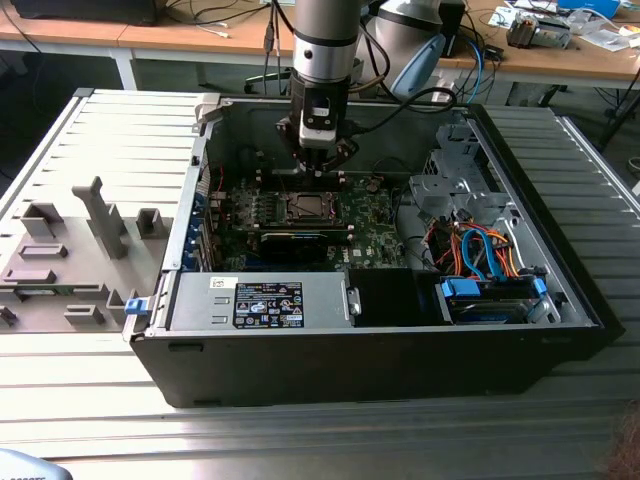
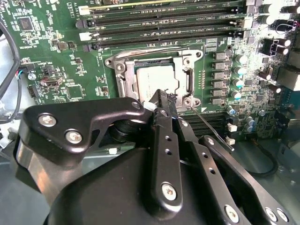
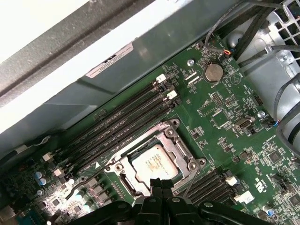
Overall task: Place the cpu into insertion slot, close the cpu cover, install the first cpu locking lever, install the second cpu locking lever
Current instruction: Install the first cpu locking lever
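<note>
Wooden desks strewn with cables are running along the back of the room, and in front of them a ribbed grey metal table (image 1: 90,400) is carrying an open black computer case (image 1: 400,350) lying on its side, with grey plastic fixture blocks (image 1: 100,215) sitting beside it at the exterior view's left. Inside the case a green circuit board (image 3: 225,140) is showing, with long black memory slots (image 2: 164,23) running just beside the small dark square insertion slot (image 1: 292,207), a round silver coin battery (image 3: 214,71) well apart from it, and blue and orange cables (image 1: 480,250) bunching at the exterior view's right. The small flat square cpu with a pale silver-grey top (image 2: 152,82) is sitting in the slot, and the thin silver metal cpu cover (image 2: 187,79) is lying flat around it. The black gripper (image 2: 161,96) is hanging just over one edge of the socket, its fingers pressed together with nothing visible between them. A thin silver wire lever (image 2: 211,129) is slanting away from the socket corner near the fingertips. The gripper's own body is hiding the near side of the socket in both wrist views, so contact is hard to judge.
</note>
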Motion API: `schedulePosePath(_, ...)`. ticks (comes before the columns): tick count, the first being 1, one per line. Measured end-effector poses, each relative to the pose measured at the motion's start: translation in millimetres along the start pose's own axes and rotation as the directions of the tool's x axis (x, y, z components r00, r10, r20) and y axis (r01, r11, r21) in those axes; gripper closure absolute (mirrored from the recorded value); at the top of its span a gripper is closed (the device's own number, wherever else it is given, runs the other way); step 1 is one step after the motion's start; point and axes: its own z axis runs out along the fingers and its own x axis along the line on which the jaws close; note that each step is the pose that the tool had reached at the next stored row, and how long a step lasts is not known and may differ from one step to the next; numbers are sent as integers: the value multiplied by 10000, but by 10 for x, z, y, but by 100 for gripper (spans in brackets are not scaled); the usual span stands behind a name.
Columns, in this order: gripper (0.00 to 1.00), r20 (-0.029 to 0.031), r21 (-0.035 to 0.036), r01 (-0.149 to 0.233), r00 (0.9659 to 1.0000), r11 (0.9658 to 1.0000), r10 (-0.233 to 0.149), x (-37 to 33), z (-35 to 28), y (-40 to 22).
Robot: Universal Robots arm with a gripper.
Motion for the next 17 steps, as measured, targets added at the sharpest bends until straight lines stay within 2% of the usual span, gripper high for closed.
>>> schedulePosePath(17,89,20,-6,408,9992,9992,-408,0,0,0)
